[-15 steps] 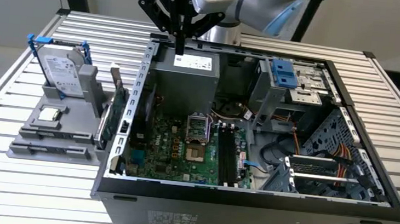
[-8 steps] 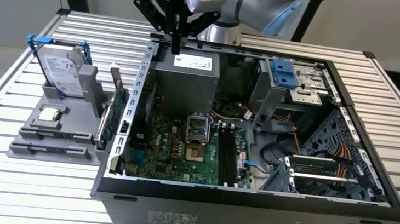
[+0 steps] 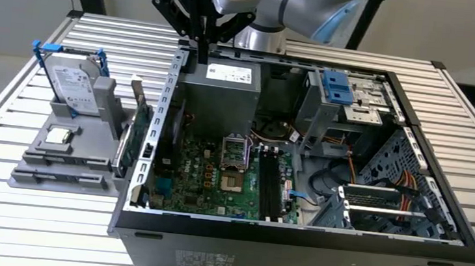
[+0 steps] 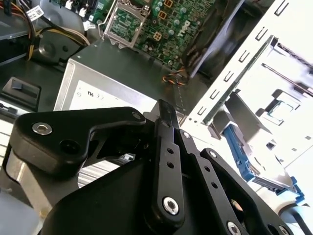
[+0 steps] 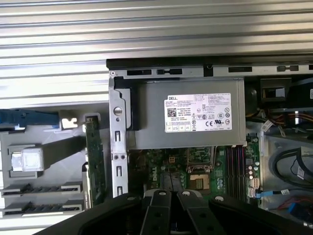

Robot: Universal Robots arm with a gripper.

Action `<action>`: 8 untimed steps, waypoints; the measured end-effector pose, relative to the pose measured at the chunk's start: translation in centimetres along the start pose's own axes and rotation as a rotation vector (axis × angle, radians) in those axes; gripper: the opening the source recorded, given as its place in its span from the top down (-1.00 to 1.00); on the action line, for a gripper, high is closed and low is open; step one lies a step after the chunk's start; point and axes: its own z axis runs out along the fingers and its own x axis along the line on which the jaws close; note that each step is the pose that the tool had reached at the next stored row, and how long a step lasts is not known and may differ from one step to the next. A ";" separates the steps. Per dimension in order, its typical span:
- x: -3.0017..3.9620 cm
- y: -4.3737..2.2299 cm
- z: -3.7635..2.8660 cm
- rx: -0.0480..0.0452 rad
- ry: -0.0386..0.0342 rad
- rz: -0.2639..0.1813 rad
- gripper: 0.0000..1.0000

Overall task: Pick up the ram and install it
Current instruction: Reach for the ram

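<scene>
My gripper hangs over the back corner of the open computer case, above the grey power supply. Its black fingers point down and sit together, and I see nothing between them in either wrist view. Green boards stand on edge in a grey holder just outside the case wall, also seen from above. I cannot tell the ram apart from the bracketed card there. The motherboard lies on the case floor with dark memory slots beside the processor socket.
The holder also carries a hard drive in a blue frame and a small square chip. A slatted metal table lies under everything. A drive cage with blue clips and loose cables take up the case's far side.
</scene>
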 end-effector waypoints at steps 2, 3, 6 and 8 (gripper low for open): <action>0.24 -0.02 0.00 -0.0001 0.0000 0.000 1.00; 0.36 -0.03 0.00 -0.0001 -0.0001 0.000 1.00; 0.74 -0.05 -0.02 0.0000 0.0000 0.000 1.00; 1.03 -0.07 -0.02 -0.0001 0.0000 0.000 1.00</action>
